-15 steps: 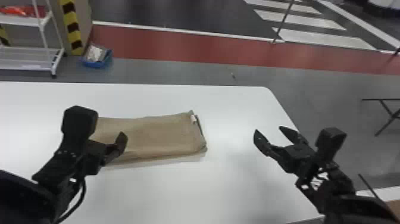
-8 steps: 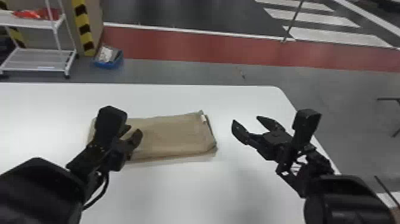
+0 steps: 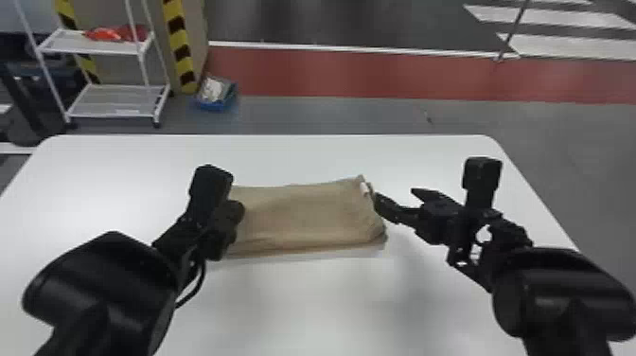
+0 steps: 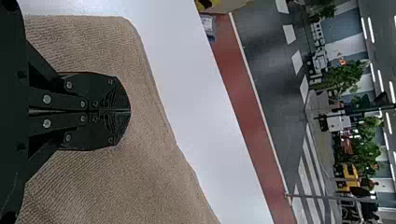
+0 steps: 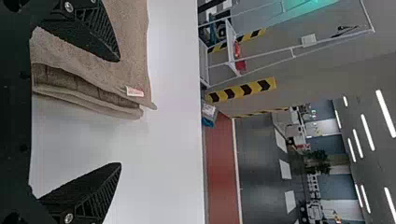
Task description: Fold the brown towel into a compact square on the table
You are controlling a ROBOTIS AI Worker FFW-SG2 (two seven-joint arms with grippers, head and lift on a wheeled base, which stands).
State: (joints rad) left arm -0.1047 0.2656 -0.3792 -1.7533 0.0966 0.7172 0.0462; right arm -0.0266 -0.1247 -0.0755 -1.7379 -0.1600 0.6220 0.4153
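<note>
You've got a white rack (image 3: 113, 100) back left, red items (image 3: 104, 34) on its upper shelf. Yellow-black hazard tape (image 3: 179, 40) beside it, blue bin (image 3: 215, 105) on the floor near that. Also yours: red floor strip (image 3: 355, 71), white road stripes (image 3: 568, 46), trees (image 4: 345, 77), ceiling lights (image 5: 385, 113).

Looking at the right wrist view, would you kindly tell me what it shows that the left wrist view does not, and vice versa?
Right wrist view: the towel's tag, its stacked layers and the open right gripper.
Left wrist view: the shut left gripper.
Both: brown towel, white table.
</note>
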